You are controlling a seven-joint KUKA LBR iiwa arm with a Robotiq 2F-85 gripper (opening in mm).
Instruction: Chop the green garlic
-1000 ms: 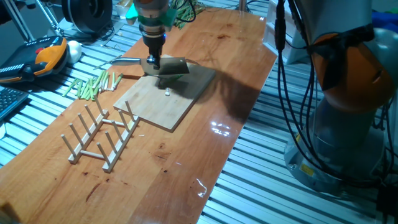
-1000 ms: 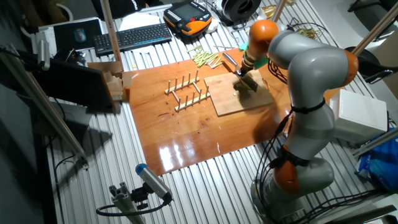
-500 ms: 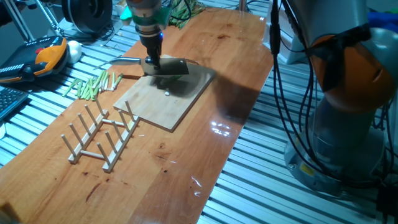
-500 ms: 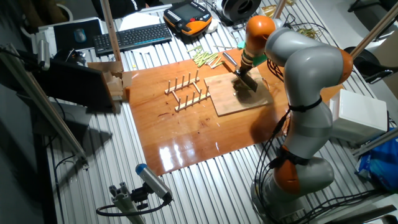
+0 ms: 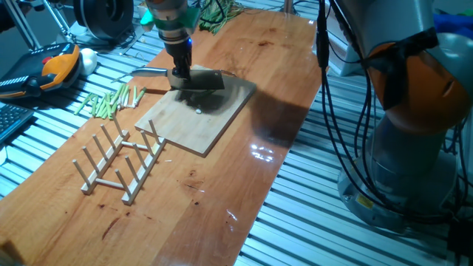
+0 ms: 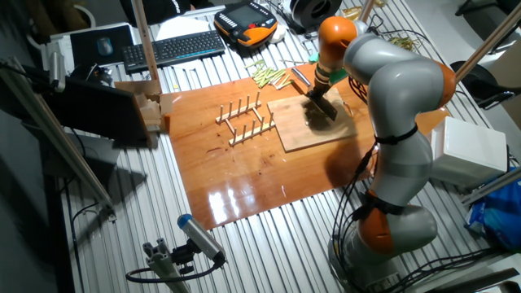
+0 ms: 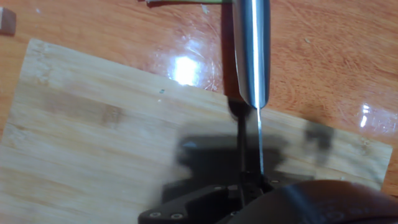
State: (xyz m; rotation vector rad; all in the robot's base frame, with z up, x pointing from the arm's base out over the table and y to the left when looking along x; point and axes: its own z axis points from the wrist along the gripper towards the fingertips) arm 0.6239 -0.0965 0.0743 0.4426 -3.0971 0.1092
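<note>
My gripper (image 5: 179, 74) is shut on a knife (image 5: 201, 80) and holds it low over the far end of the wooden cutting board (image 5: 188, 122). The blade is broad and dark, and the metal handle (image 7: 252, 50) points off the board. A tiny whitish bit of green garlic (image 5: 199, 111) lies on the board just in front of the blade. In the hand view a thin green stalk piece (image 7: 180, 2) lies on the table at the top edge, beyond the board (image 7: 93, 143). The other fixed view shows the gripper (image 6: 319, 102) over the board (image 6: 313, 130).
A heap of green sticks (image 5: 111, 100) lies on the table left of the board. A wooden peg rack (image 5: 122, 159) stands in front of it. A bunch of long dark-green stalks (image 5: 218, 11) lies at the far end. An orange pendant (image 5: 55, 66) and a keyboard (image 6: 175, 49) lie beside the table.
My gripper and the knife have stayed in place over the board's far end. The green sliver that showed at the blade a second ago is now only faintly visible.
</note>
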